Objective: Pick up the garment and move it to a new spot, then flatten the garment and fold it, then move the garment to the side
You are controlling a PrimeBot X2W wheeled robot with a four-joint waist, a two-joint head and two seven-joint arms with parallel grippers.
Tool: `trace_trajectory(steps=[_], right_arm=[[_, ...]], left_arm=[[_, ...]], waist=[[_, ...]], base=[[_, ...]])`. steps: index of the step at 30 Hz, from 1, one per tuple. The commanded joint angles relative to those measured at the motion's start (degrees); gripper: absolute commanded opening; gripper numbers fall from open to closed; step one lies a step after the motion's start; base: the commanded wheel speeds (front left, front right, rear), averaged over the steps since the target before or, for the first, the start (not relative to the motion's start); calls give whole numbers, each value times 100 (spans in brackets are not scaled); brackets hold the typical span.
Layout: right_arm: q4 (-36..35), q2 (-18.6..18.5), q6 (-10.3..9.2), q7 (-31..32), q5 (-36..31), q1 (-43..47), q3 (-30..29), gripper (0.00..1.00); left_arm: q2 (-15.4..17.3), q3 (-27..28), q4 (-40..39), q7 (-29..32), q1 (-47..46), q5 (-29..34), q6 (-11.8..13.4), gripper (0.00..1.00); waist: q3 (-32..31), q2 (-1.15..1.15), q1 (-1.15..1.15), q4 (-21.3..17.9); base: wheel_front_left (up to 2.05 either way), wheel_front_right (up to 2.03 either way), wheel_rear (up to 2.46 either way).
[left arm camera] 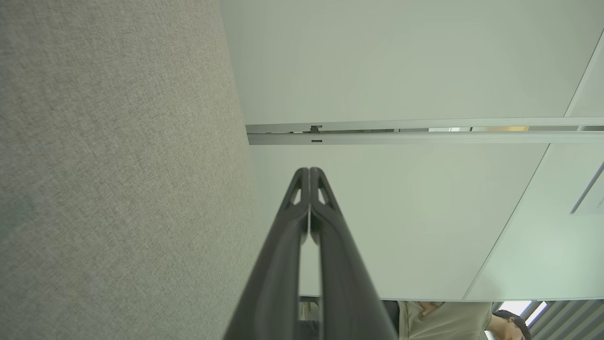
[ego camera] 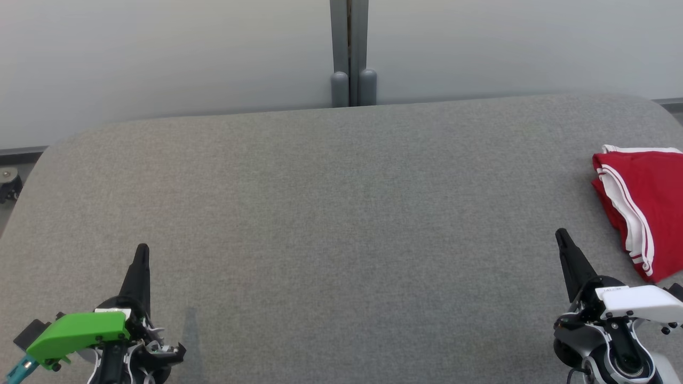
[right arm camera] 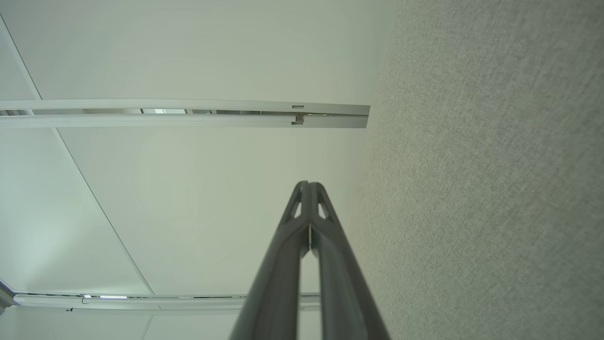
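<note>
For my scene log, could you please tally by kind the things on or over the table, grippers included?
garment: 1
grippers (left gripper, right gripper): 2
Total: 3

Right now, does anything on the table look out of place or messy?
Nothing spilled or damaged. The red garment lies folded at the far right of the table, its white-striped hems a bit uneven. The left claw and right claw are shut, holding nothing, apart from it.
</note>
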Motion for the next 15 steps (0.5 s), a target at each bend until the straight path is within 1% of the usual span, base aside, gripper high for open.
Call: trace_trajectory(steps=[1, 15], right_arm=[[-19, -30, 0, 21, 12, 76, -12, 0], [-19, -30, 0, 21, 12, 76, -12, 0]], left_arm=[[40, 13, -20, 19, -64, -20, -17, 0], [40, 13, -20, 19, -64, -20, -17, 0]], waist=[[0, 0, 0, 0], [0, 0, 0, 0]], base=[[0, 0, 0], [0, 0, 0]])
